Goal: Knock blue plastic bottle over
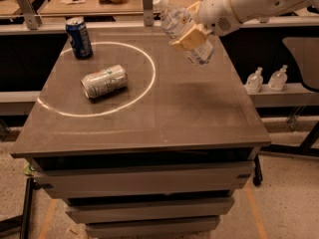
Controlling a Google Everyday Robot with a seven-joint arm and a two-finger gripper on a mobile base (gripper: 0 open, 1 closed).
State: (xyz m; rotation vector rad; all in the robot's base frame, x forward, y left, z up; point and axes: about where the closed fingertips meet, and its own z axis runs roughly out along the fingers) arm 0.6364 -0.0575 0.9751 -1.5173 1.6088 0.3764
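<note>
The blue plastic bottle (174, 19) is clear with a white cap and a white label. It hangs in the air above the back right part of the grey table (199, 113), tilted with its cap up and to the left. My gripper (190, 38) reaches in from the upper right on a white arm. Its tan fingers (187, 40) are shut around the bottle's middle. The bottle's base points down and to the right, well clear of the tabletop.
A dark blue soda can (79, 37) stands upright at the back left. A silver-green can (104, 81) lies on its side inside a white circle painted on the table. Two small bottles (266, 78) stand on a low shelf to the right. A cluttered bench runs behind.
</note>
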